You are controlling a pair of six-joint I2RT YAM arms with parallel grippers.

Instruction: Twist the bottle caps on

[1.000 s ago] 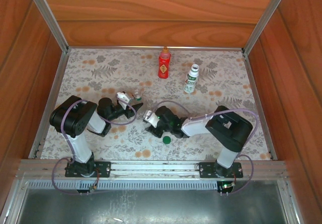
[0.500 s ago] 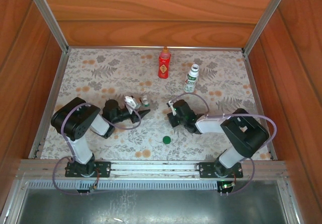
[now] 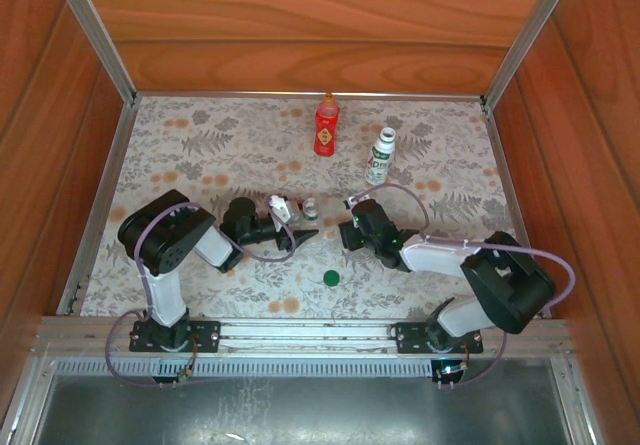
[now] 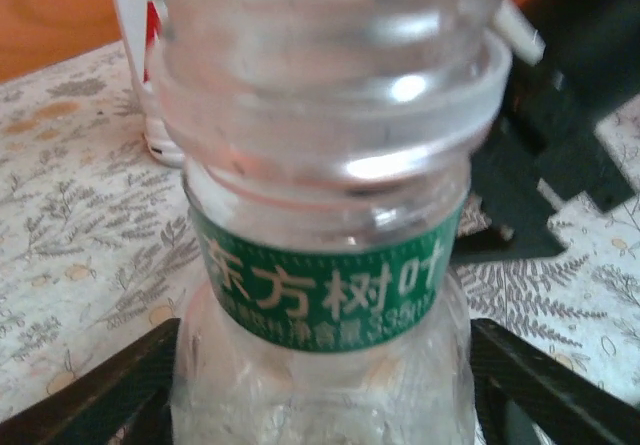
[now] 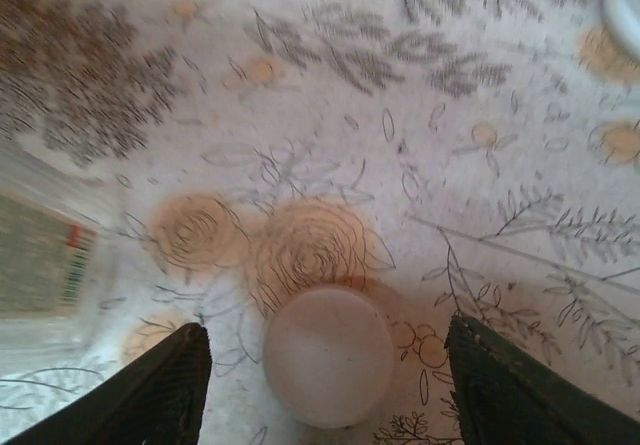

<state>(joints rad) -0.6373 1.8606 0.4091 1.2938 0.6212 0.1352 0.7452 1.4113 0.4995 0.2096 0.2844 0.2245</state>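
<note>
Tabletop [image 3: 200, 155] floral-print, wood-panel walls [image 3: 300, 55] around. Left claw [image 4: 325, 340] flanking clear bottle [image 4: 320, 165], grip unclear; right claw [image 5: 325, 330] spread open over white cap [image 5: 330, 375].

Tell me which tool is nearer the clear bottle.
Left. The left tool straddles the clear bottle, a finger on either side; the right tool sits apart from it, off to its right.

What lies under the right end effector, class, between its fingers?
A round white cap lies flat on the floral tablecloth under the right end effector, between its open fingers and touching neither. Its underside, facing the cloth, is covered.
</note>
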